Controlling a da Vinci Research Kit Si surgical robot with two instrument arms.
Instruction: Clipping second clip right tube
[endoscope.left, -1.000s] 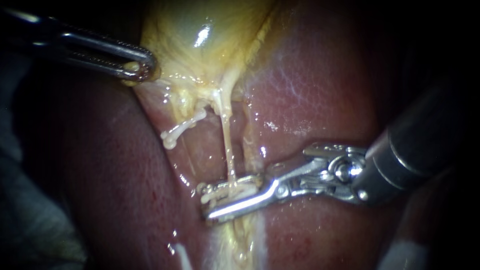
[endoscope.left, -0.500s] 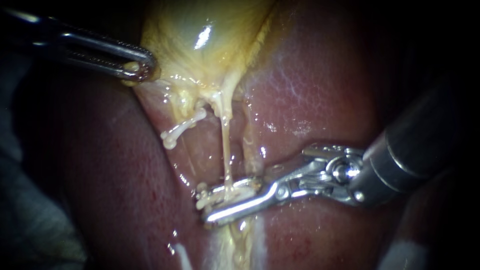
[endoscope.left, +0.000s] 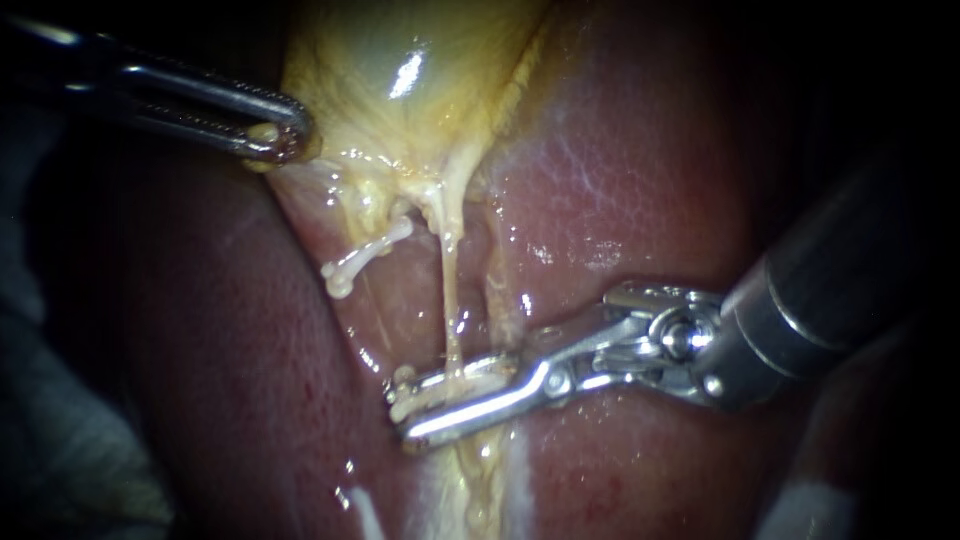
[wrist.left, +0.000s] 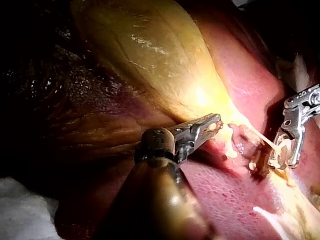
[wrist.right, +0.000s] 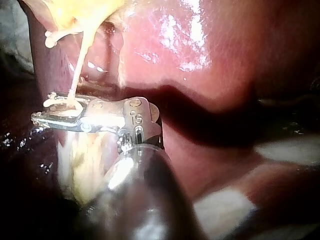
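Two instruments show in the endoscope view. My left instrument (endoscope.left: 275, 135) comes in at the upper left, its jaws pinched on the edge of the gallbladder (endoscope.left: 400, 60). My right instrument (endoscope.left: 405, 400) reaches across the liver (endoscope.left: 620, 170) from the right. The right tube (endoscope.left: 452, 290), a thin pale strand, runs from the gallbladder's neck straight down into its jaws, so the jaws lie crosswise to the tube's long axis. They press a white clip (endoscope.left: 435, 390) from both sides, with the tube inside it. Another clip (endoscope.left: 360, 258) sits on the left tube, apart from this one.

From the left wrist, the left instrument (wrist.left: 212, 124) grips a nub of yellow gallbladder (wrist.left: 145, 55). The right instrument (wrist.left: 280, 157) is ahead of it, and the tube (wrist.left: 262, 139) is taut between them.

From the right wrist, the white clip (wrist.right: 62, 104) loops the tube (wrist.right: 77, 70) near the jaw tips (wrist.right: 42, 110). I judge that the squeeze must stay square to the tube.
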